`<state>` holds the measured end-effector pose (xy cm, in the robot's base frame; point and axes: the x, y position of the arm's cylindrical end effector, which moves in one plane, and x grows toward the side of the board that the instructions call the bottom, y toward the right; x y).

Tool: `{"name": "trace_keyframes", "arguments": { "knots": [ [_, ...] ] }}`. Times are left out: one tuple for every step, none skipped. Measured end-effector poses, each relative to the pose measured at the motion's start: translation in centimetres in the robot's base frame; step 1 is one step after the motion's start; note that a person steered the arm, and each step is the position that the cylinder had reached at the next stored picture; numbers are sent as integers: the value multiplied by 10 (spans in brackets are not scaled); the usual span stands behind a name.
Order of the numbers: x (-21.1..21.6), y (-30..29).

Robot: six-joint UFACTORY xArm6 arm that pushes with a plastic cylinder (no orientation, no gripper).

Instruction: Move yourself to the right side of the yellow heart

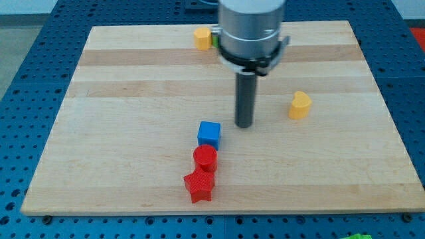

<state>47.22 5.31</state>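
1. Camera view shows my tip (244,125) resting on the wooden board (133,99) near its middle, just to the view's right of the blue cube (209,135) and clearly apart from it.
2. I carry no gripper, only the dark rod, so nothing is opened, closed or held.
3. The yellow heart (300,105) sits toward the view's right, slightly higher in the view than my tip, with bare board between us.
4. Main risk: a straight slide rightward would meet the heart's left face and shove it toward the board's right edge, so I judge I should curve around it, above or below.
5. Second risk: the room beyond the heart is limited, so overshooting could carry my tip too close to the edge.
6. Another yellow block (202,38) lies at the view's top, partly hidden by the arm; its shape is probably not a heart, though I cannot be sure, and mistaking it for the target would send me the wrong way.
7. The red cylinder (205,158) and red star (198,186) lie below the cube, well clear of my likely path.
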Motion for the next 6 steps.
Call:
{"name": "trace_keyframes", "arguments": {
  "knots": [
    [2, 23],
    [-2, 29],
    [9, 58],
    [9, 100],
    [-2, 136],
    [-17, 131]
  ]
}}
